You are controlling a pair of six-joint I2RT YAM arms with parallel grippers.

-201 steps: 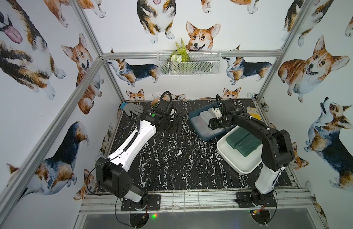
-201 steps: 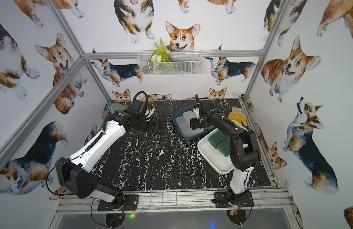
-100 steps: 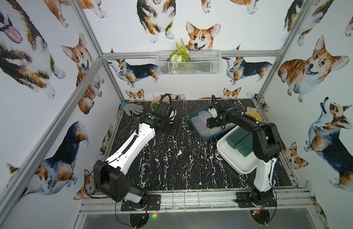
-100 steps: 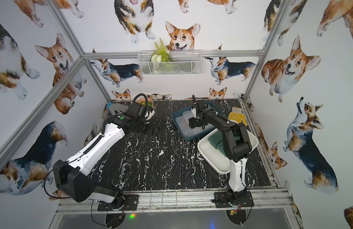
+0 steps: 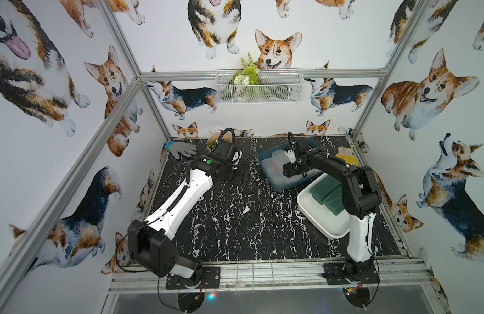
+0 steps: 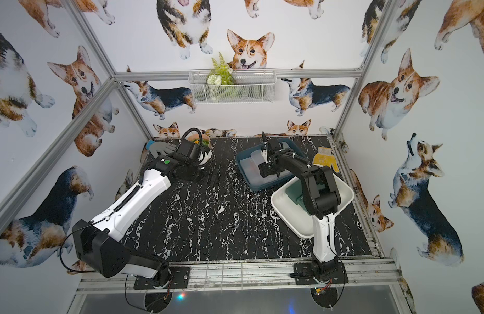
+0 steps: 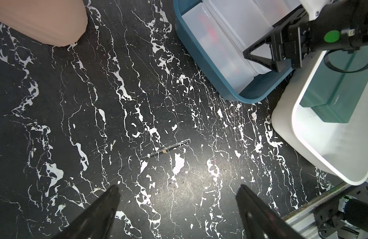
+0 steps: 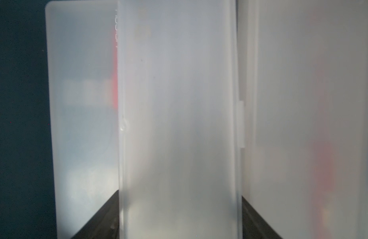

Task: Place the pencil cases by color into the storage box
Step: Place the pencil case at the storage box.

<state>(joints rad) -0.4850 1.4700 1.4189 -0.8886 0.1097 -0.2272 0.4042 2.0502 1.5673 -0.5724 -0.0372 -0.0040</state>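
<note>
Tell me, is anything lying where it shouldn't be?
Yes. A thin dark stick lies loose on the marble table, apart from the blue bin; I cannot tell what it is. Otherwise tidy: the right hand grips a frosted pencil case at that bin.

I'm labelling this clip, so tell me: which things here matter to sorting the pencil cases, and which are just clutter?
Job in hand: frosted pencil cases; held frosted case in the right tool; green pencil cases; blue bin; white bin.

Lying about: grey glove; yellow glove; peach plant pot; wire basket with fern.
</note>
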